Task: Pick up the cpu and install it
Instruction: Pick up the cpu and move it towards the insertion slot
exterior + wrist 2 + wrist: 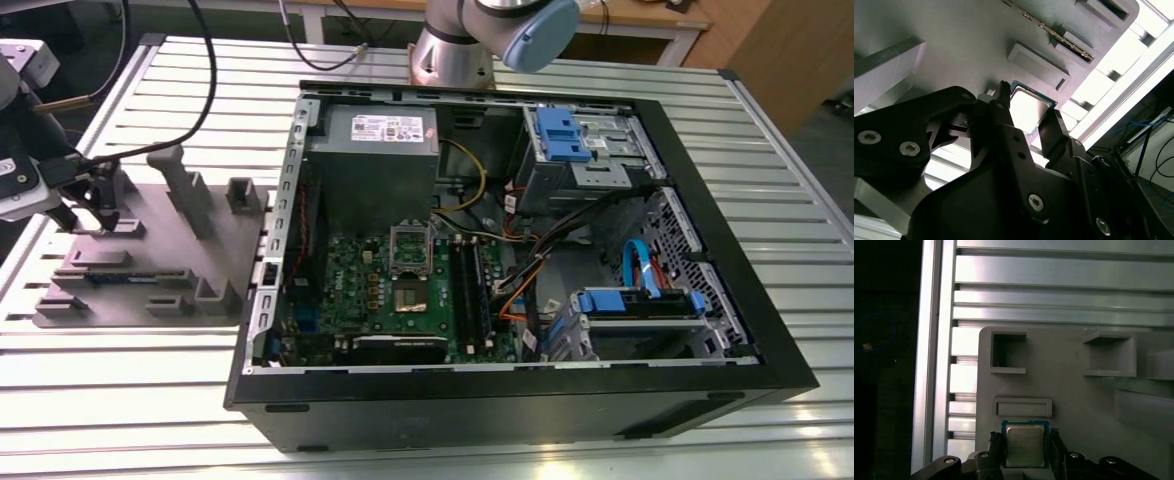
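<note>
I am looking at an open computer case (507, 410) lying on the slatted aluminium bench (134, 400), its green motherboard (360, 290) facing up beside the grey power supply (374, 170). At the exterior view's left, a grey parts fixture (160, 240) is sitting just beside the case, carrying a memory module (123, 278).

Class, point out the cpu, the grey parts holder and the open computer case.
cpu (1025, 445): first wrist view, silver top.
grey parts holder (167, 250): exterior view, bare base.
computer case (507, 405): exterior view, black outer wall.
</note>
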Robot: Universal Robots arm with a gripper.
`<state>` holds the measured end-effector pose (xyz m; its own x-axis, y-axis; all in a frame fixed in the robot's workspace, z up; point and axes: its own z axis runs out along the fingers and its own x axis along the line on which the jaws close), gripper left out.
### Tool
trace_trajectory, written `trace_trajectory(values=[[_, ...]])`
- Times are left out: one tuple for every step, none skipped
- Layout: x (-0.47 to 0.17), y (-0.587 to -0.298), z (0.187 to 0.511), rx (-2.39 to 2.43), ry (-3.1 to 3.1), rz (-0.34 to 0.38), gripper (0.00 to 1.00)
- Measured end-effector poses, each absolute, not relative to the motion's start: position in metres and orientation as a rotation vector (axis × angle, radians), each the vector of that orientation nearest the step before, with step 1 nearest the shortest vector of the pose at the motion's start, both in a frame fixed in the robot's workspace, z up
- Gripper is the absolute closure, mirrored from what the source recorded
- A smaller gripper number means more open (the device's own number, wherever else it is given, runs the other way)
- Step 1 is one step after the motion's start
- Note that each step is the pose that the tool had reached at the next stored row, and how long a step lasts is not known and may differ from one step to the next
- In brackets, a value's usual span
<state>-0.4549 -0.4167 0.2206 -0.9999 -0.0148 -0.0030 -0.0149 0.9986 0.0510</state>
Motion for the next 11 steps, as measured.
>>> trace_trajectory(values=[[-0.4549, -0.4167, 0.2208, -0.023, 3.138, 0.08, 0.53], [-0.4548, -0.4167, 0.221, -0.023, 3.138, 0.08, 0.53], [-0.4549, -0.4167, 0.2212, -0.023, 3.138, 0.08, 0.53], [-0.4548, -0.4167, 0.2213, -0.023, 3.138, 0.08, 0.53], [-0.4549, -0.4167, 0.2215, -0.023, 3.138, 0.08, 0.53], [-0.4549, -0.4167, 0.2217, -0.023, 3.138, 0.08, 0.53], [-0.4549, -0.4167, 0.2219, -0.023, 3.138, 0.08, 0.53], [-0.4548, -0.4167, 0.2221, -0.023, 3.138, 0.08, 0.53], [-0.4548, -0.4167, 0.2223, -0.023, 3.138, 0.08, 0.53], [-0.4549, -0.4167, 0.2226, -0.023, 3.138, 0.08, 0.53], [-0.4549, -0.4167, 0.2228, -0.023, 3.138, 0.08, 0.53]])
